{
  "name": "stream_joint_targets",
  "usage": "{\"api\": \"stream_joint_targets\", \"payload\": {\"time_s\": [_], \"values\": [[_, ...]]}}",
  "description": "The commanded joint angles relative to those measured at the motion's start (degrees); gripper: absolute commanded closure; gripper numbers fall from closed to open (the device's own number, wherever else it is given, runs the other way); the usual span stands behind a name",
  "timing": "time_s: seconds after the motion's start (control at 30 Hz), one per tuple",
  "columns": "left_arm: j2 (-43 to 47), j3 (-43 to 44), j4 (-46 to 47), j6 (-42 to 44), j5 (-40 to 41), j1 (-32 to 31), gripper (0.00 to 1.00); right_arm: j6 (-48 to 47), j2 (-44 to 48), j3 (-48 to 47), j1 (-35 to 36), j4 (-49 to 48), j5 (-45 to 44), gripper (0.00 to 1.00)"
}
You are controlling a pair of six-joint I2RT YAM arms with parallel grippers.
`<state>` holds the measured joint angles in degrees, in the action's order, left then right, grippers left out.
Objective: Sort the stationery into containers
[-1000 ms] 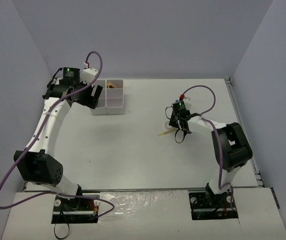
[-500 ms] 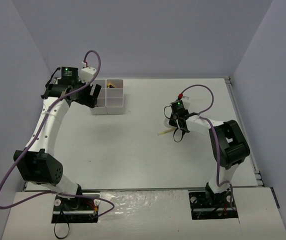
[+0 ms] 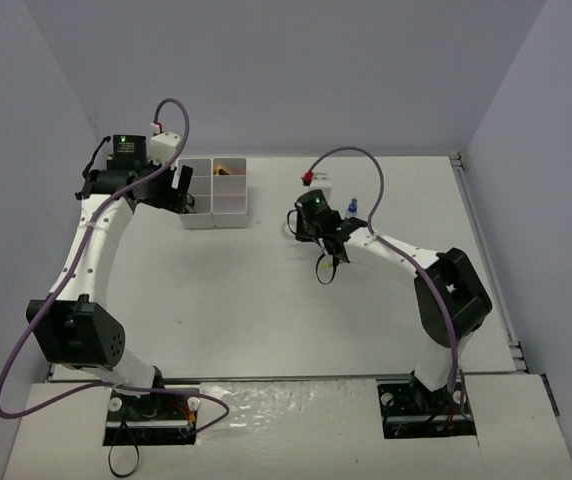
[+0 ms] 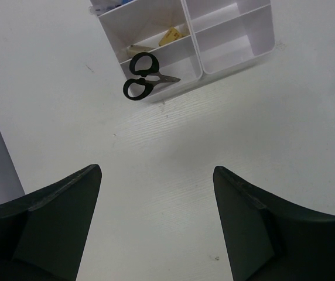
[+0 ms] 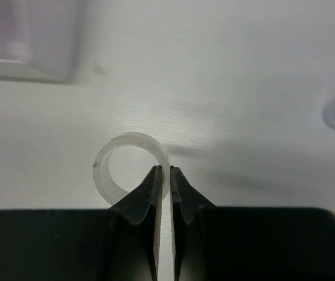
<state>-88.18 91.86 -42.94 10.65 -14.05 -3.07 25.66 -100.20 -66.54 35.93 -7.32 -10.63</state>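
**Right arm.** The right gripper (image 5: pixel 163 170) is pinching the wall of a translucent white tape roll (image 5: pixel 110 159). Its two fingers are pressing almost together on the ring's lower right side. The roll is sitting at the centre of the right wrist view, with its round opening facing the lens, so its axis is running toward the camera. Whether it is touching the white table (image 3: pixel 266 300) cannot be told. In the top view this gripper is hanging right of centre, well apart from the container block (image 3: pixel 228 204) in the upper left. A small blue-capped bottle (image 3: pixel 353 205) is standing near the arm.

**Left arm.** The left gripper (image 4: pixel 156 171) is hovering near the block with its fingers spread wide and holding nothing. In the left wrist view, black-handled scissors (image 4: pixel 141 77) are resting in a near compartment. Their long axis is lying roughly across the frame, with the blades pointing right and the handle loops leaning over the left wall. A yellow eraser (image 4: pixel 170 36) is lying in the compartment behind.
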Motion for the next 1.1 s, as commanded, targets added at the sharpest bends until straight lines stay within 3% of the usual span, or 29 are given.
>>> {"api": "stream_joint_targets", "payload": {"time_s": [0.0,0.27,0.43,0.93,0.97,1.07], "values": [[2.3,0.0,5.7,-4.9,-1.7,4.8,0.26,-5.4,-3.5,-18.6,4.5,-3.5,-0.6,1.0],[3.7,-3.9,10.1,-7.2,-2.9,8.1,0.26,-10.9,-30.2,-53.6,6.2,-3.9,-0.1,1.0],[3.6,-5.4,11.2,-6.6,-3.0,9.4,0.26,-12.2,-40.9,-66.1,6.2,-5.1,-0.8,1.0],[4.6,-5.6,11.0,-5.8,-4.1,11.4,0.26,-13.1,-43.8,-63.3,6.7,-8.4,-5.5,1.0],[4.6,-5.5,10.9,-5.7,-4.2,11.4,0.26,-13.5,-43.6,-62.9,6.9,-8.3,-5.4,0.98],[4.4,-5.4,10.7,-5.7,-4.5,11.4,0.26,-14.0,-41.6,-61.5,7.3,-8.4,-4.3,0.74]]}}
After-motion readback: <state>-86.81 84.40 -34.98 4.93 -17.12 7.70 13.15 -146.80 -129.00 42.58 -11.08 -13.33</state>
